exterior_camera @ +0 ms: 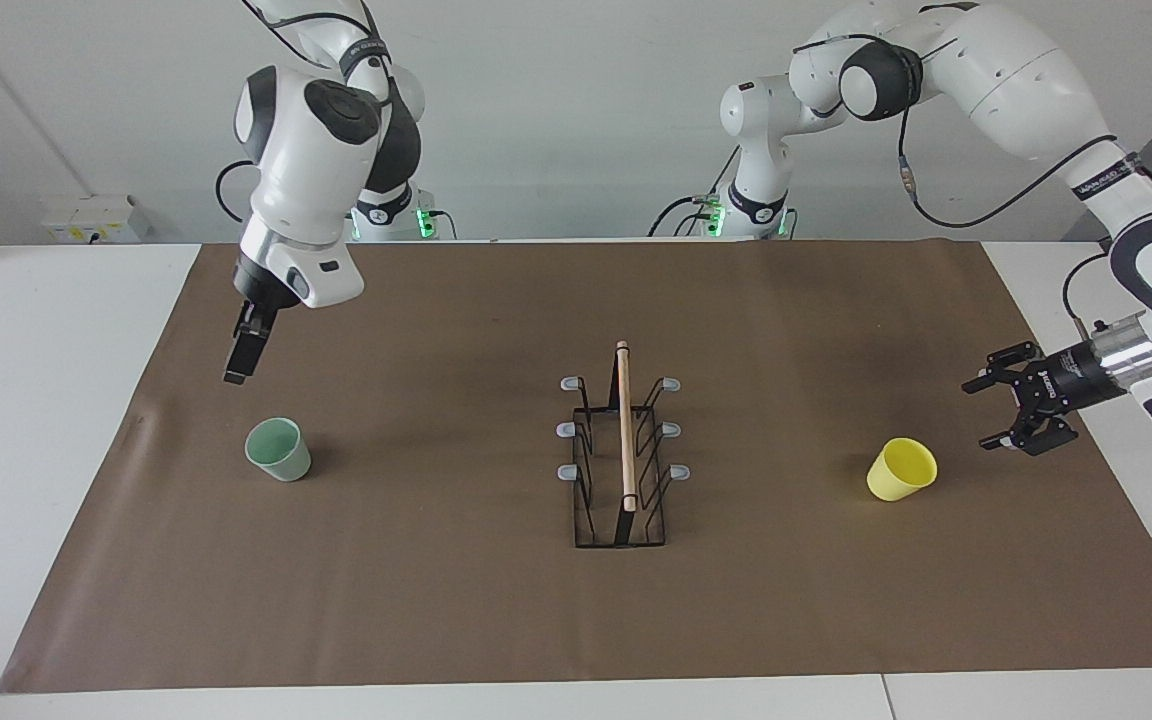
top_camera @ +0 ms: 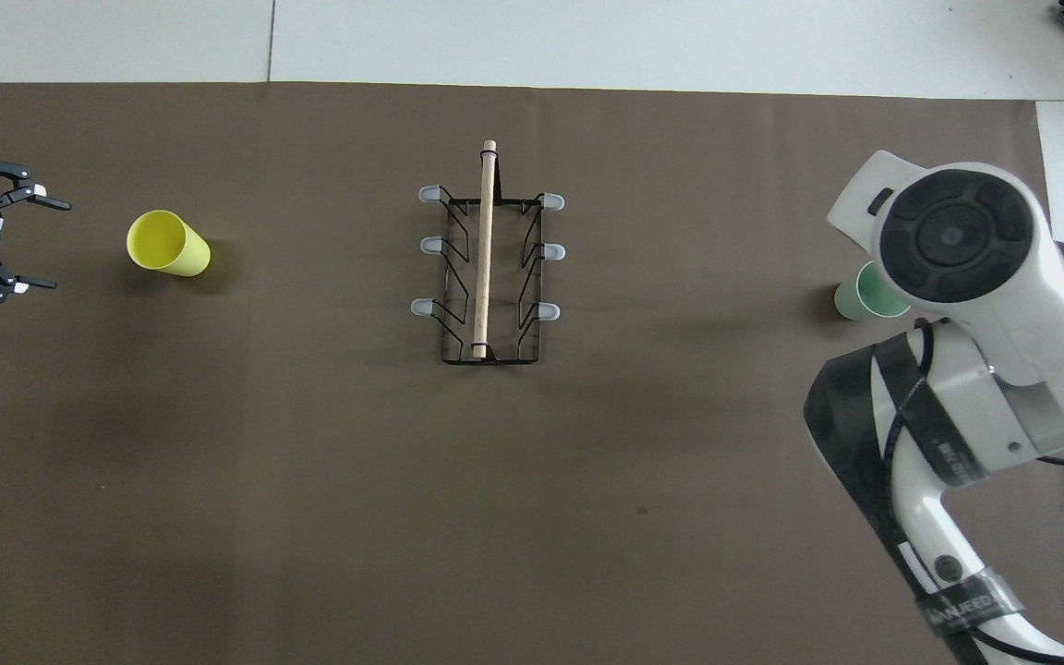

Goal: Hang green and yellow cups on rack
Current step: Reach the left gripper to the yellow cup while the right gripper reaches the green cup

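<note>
Hovering low at the mat's [exterior_camera: 496, 620] left-arm edge, the left gripper [exterior_camera: 1008, 414] is holding its fingers open beside the yellow cup [exterior_camera: 902, 470]. Right gripper [exterior_camera: 241, 362], fingers apart, is hanging above the green cup [exterior_camera: 278, 450]. Rack [exterior_camera: 622, 460] is standing mid-mat, prongs bare.

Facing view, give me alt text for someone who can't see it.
Two robot arms reach toward cups on a brown mat: the open left end effector beside the yellow cup, the right end effector above the green cup. An empty rack stands between the cups.
</note>
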Action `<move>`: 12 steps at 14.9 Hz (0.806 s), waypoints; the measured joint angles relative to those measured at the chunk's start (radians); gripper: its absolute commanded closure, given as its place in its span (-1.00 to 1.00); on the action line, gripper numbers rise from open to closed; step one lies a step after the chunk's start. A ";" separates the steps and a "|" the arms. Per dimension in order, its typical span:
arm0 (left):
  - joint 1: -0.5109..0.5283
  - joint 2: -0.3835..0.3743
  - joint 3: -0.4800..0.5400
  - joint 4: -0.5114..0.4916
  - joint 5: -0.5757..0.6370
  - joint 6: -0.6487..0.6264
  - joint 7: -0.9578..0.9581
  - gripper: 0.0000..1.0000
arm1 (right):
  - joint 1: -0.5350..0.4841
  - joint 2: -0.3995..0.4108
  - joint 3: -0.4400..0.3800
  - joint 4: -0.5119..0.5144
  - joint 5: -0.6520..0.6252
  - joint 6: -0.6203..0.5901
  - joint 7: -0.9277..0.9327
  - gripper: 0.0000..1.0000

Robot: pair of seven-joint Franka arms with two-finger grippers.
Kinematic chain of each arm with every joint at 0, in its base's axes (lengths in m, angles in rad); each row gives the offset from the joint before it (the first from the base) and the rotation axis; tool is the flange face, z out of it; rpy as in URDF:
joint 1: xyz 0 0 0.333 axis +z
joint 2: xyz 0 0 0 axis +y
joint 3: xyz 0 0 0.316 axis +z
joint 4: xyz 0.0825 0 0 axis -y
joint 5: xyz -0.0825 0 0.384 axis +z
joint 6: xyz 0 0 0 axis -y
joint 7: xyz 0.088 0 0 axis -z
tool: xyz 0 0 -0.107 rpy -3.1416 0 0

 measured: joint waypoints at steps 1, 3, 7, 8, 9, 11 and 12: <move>0.022 0.004 0.000 -0.022 -0.048 0.010 -0.004 -1.00 | 0.016 0.024 0.000 -0.013 -0.042 0.027 0.000 -1.00; 0.061 0.012 0.000 -0.058 -0.126 0.019 -0.004 -1.00 | 0.036 0.065 0.001 -0.052 -0.110 0.081 0.000 -1.00; 0.086 0.014 -0.004 -0.179 -0.303 0.097 -0.012 -1.00 | 0.051 0.106 0.001 -0.157 -0.221 0.197 0.008 -1.00; 0.087 0.013 -0.004 -0.218 -0.347 0.119 -0.012 -1.00 | 0.051 0.107 0.000 -0.189 -0.249 0.219 0.035 -1.00; 0.088 0.012 -0.004 -0.258 -0.388 0.135 -0.012 -1.00 | 0.052 0.110 0.000 -0.220 -0.282 0.229 0.074 -1.00; 0.089 0.005 -0.005 -0.322 -0.451 0.156 -0.010 -1.00 | 0.068 0.136 0.001 -0.261 -0.333 0.232 0.153 -1.00; 0.089 -0.001 -0.006 -0.349 -0.473 0.162 -0.007 -1.00 | 0.079 0.157 0.001 -0.269 -0.346 0.232 0.187 -1.00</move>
